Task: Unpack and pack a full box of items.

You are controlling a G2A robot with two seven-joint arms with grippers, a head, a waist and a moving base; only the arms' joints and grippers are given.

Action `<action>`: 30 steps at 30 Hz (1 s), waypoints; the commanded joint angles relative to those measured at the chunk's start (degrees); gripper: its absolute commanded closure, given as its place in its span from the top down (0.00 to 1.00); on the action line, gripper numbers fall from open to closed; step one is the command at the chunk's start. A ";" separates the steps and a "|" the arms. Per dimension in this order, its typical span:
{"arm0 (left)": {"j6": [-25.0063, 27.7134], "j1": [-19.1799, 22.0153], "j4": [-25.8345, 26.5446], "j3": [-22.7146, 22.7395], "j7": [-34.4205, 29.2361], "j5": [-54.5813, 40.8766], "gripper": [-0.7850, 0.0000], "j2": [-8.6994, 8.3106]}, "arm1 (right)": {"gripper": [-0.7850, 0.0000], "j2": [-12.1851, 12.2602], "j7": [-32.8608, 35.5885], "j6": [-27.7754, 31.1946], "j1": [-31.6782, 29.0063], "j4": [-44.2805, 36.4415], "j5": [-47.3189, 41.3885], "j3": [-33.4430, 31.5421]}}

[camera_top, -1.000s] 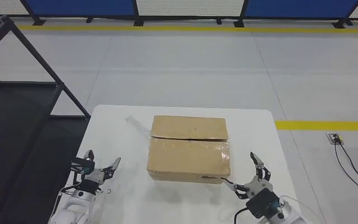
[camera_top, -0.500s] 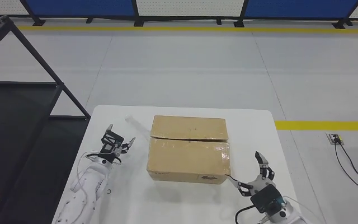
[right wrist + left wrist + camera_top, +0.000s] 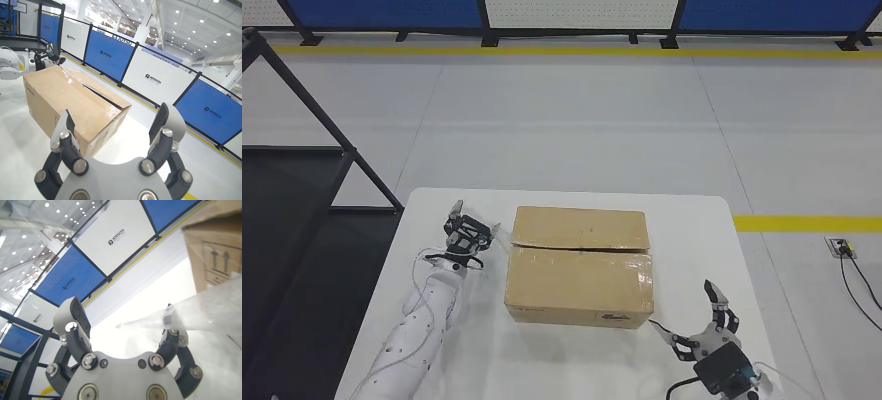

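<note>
— Where is the cardboard box (image 3: pixel 580 268)?
— Mid-table (image 3: pixel 692 230), flaps down.
— And the grippers?
— Left gripper (image 3: pixel 470 234): fingers spread, just beside the box's left end. Right gripper (image 3: pixel 680 304): wide apart, near its right, robot-side corner.

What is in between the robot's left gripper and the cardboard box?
Nothing solid. The left gripper, open, sits right beside the cardboard box's end. Only a loose strip of clear film, probably tape, stretches from the box side across one of its fingers.
</note>
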State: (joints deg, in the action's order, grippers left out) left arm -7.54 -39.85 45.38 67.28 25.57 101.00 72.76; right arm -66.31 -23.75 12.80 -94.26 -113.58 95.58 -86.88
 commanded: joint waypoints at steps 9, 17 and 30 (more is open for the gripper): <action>-9.52 -4.96 1.82 5.77 10.67 -7.74 1.00 -0.30 | 1.00 0.06 0.51 2.18 2.93 0.69 0.66 0.88; -12.23 -12.39 7.92 9.69 12.08 -10.72 1.00 -0.92 | 1.00 0.18 0.43 4.25 5.25 1.41 1.49 1.55; -10.22 -25.21 20.88 13.34 -0.86 -2.26 1.00 -2.54 | 1.00 0.49 0.83 6.44 6.35 0.98 2.89 1.49</action>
State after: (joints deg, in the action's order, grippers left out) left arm -19.03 -63.79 64.93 80.35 27.53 96.13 70.53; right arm -65.84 -22.95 19.17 -87.92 -112.58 98.47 -85.37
